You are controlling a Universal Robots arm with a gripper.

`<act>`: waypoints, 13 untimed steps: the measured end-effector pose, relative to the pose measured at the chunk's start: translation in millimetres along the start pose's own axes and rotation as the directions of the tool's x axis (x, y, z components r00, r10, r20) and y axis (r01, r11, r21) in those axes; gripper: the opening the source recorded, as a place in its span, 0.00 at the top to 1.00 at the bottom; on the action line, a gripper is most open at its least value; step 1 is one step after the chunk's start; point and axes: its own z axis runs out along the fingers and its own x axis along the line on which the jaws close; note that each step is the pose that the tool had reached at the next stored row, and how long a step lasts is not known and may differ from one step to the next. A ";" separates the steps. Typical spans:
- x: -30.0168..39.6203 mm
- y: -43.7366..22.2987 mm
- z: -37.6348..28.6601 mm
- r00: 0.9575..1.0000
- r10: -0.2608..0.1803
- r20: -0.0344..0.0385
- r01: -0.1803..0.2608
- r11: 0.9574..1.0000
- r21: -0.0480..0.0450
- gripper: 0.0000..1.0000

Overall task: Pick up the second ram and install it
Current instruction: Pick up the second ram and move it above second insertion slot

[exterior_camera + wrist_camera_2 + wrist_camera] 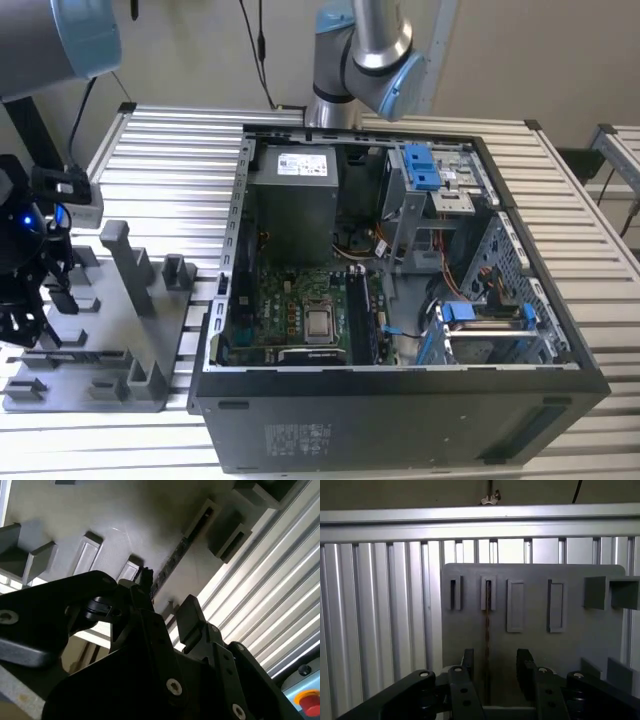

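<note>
Tool (pixel 495 655) open, fingers (pixel 468 661) either side of the second ram (pixel 487 630), which stands on edge in grey holder tray (pixel 570 645). Ribbed aluminium worktop (pixel 160 150); beige wall (pixel 200 50) behind.

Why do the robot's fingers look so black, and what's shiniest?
In the second wrist view the gripper sits dark against the lit grey tray, and the ribbed table glares white; in the first wrist view the ram is a thin dark line; in the exterior view the computer case is shadowy inside.
</note>
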 end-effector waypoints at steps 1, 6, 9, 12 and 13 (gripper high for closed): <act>0.4 0.1 1.1 1.000 0.000 0.000 0.000 1.000 0.000 0.52; 1.2 1.1 7.9 1.000 0.000 0.000 0.000 1.000 0.001 0.52; 1.7 1.1 11.9 1.000 0.000 0.000 0.000 1.000 0.001 0.52; 2.1 1.1 15.9 1.000 0.000 0.000 0.000 1.000 0.003 0.52; 2.3 1.1 17.1 1.000 0.000 0.000 0.000 1.000 0.004 0.52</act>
